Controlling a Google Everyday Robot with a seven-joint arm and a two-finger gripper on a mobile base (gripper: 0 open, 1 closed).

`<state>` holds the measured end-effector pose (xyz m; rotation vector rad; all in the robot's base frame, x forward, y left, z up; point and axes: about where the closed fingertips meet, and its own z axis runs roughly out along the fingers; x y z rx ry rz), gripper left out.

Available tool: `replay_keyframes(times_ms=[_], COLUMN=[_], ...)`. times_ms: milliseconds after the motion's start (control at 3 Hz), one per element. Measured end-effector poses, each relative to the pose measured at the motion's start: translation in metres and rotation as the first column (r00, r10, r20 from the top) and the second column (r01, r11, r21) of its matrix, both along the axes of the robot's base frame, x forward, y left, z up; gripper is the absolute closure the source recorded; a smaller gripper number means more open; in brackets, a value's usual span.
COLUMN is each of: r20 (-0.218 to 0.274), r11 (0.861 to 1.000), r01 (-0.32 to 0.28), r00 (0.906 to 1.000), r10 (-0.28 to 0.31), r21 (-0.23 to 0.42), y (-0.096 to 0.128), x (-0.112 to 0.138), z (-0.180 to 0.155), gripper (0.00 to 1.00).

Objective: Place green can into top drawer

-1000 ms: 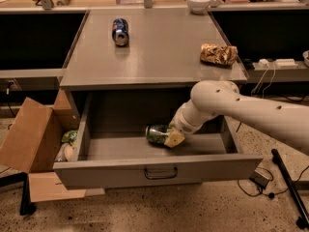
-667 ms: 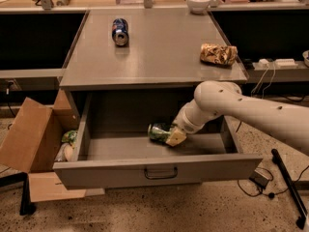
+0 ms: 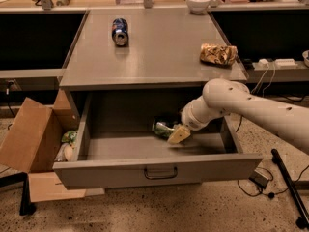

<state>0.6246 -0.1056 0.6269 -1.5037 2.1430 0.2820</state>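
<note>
The top drawer (image 3: 159, 170) is pulled out under the grey cabinet, with its dark pull handle at the front centre. The green can (image 3: 163, 128) lies on its side inside the drawer, toward the back right, on the drawer floor. My gripper (image 3: 174, 132) reaches down into the drawer from the right and is open at the can's right end. One tan fingertip (image 3: 179, 135) shows in front of the can. The white arm (image 3: 251, 112) comes in from the right edge.
A blue can (image 3: 119, 31) lies on the cabinet top (image 3: 159, 57) at the back left, and a tan crinkled snack bag (image 3: 218, 53) lies at the right. A white bowl (image 3: 198, 2) stands behind. A brown cardboard box (image 3: 29, 139) stands left of the drawer. Cables lie on the floor at the right.
The gripper and the green can have shifted together slightly to the right and up inside the drawer. The drawer and the things on top have not moved.
</note>
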Motion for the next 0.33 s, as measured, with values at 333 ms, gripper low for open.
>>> replay_keyframes(times_ms=[333], r20=[0.034], r11=[0.997], r01=[0.008], r00=[0.9993], r10=[-0.011], r21=[0.079], y=[-0.0056], x=[-0.0010], z=[0.0142], gripper=[0.00])
